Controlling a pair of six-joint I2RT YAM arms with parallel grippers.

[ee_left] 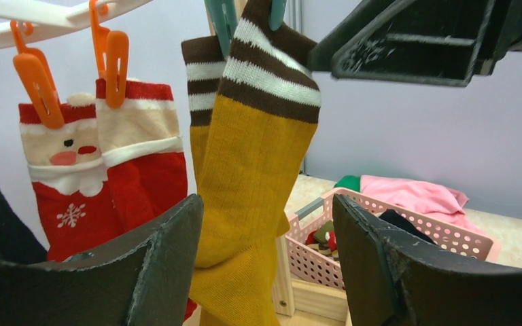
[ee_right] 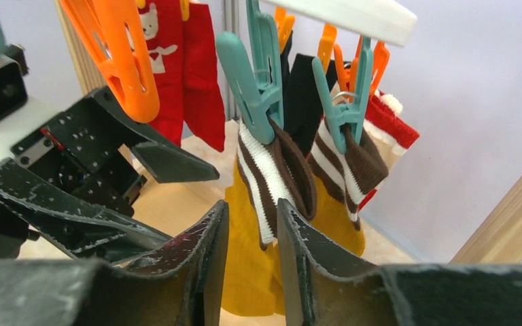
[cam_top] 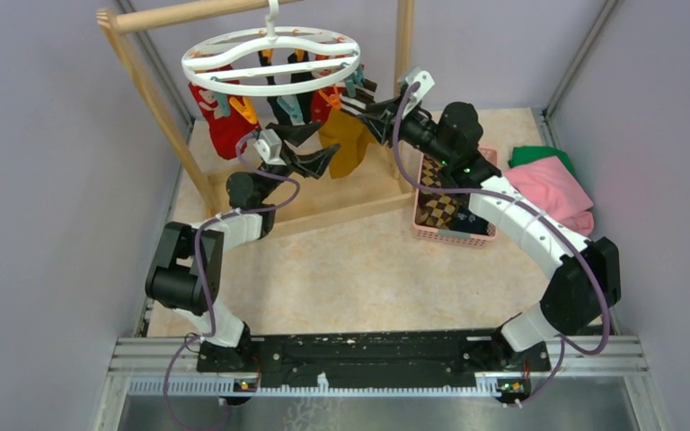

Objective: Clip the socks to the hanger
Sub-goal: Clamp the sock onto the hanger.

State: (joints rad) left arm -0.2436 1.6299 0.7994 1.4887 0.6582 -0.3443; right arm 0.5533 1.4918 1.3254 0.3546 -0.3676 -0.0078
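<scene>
The white ring hanger (cam_top: 269, 58) hangs from the wooden rack with several socks clipped under it. These are red Santa socks (ee_left: 75, 183) on orange clips (ee_left: 37, 81), black socks, and a mustard pair (cam_top: 346, 139) with brown-white striped cuffs on teal clips (ee_right: 258, 75). My left gripper (ee_left: 266, 204) is open and empty. Its fingers stand either side of the mustard sock (ee_left: 251, 176), just short of it. My right gripper (ee_right: 253, 207) is up by the teal clips. Its jaws are a narrow gap apart, with nothing between them and the striped cuff (ee_right: 272, 176) just beyond.
A pink basket (cam_top: 454, 235) holding more socks, including an argyle one (cam_top: 438, 208), stands right of the rack. A pink cloth (cam_top: 552, 189) and a green cloth (cam_top: 539, 154) lie beyond it. The wooden rack's post (cam_top: 157, 99) and base board (cam_top: 341, 211) stand close around both grippers.
</scene>
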